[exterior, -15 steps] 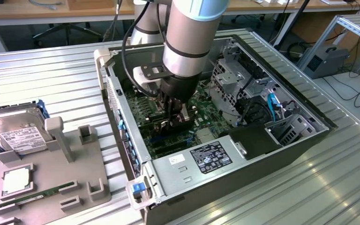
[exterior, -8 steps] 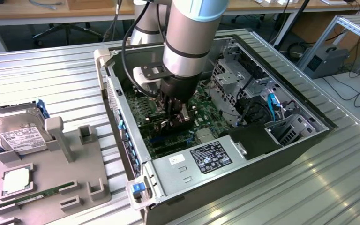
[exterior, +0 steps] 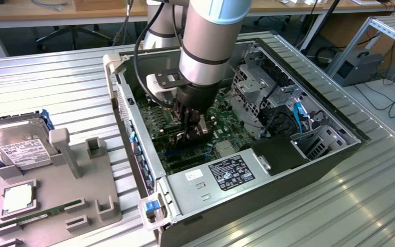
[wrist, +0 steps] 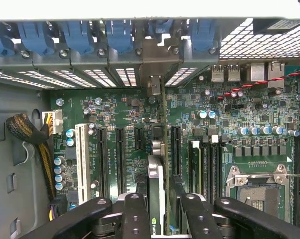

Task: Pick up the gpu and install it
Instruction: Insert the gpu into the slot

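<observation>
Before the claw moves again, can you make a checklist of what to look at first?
1. Claw holding the gpu: ok, it sits edge-on between the fingers.
2. Claw inside the open computer case: ok.
3. Gpu above the motherboard slots: ok.
4. Gpu lined up with one slot: cannot tell.
5. Gpu pushed fully in: cannot tell.
6. Yellow-black cable bundle away from the gpu: ok.

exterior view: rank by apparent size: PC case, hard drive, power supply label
1. PC case
2. hard drive
3. power supply label

Hard drive is partly hidden by the grey holder, but still looks bigger than the label.
</observation>
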Robot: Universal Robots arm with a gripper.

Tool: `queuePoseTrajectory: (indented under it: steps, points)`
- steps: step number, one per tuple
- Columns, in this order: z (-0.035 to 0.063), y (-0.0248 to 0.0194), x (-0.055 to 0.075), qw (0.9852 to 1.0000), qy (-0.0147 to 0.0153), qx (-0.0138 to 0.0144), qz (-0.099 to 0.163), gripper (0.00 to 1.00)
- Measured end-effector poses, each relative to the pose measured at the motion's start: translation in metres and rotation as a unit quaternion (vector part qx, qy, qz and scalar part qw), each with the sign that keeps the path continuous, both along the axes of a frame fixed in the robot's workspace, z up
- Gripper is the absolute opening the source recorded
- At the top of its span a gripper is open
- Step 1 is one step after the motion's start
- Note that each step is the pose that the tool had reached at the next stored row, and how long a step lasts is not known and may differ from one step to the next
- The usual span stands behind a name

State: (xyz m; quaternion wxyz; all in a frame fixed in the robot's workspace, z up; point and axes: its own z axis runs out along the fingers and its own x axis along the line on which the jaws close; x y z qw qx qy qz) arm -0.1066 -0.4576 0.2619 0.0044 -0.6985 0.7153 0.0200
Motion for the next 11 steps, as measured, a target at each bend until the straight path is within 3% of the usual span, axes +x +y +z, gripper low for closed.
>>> queuePoseTrajectory:
  steps: [11]
  points:
    - [0.0000, 0.0000, 0.0000, 1.0000, 0.0000, 0.0000, 0.000, 0.26]
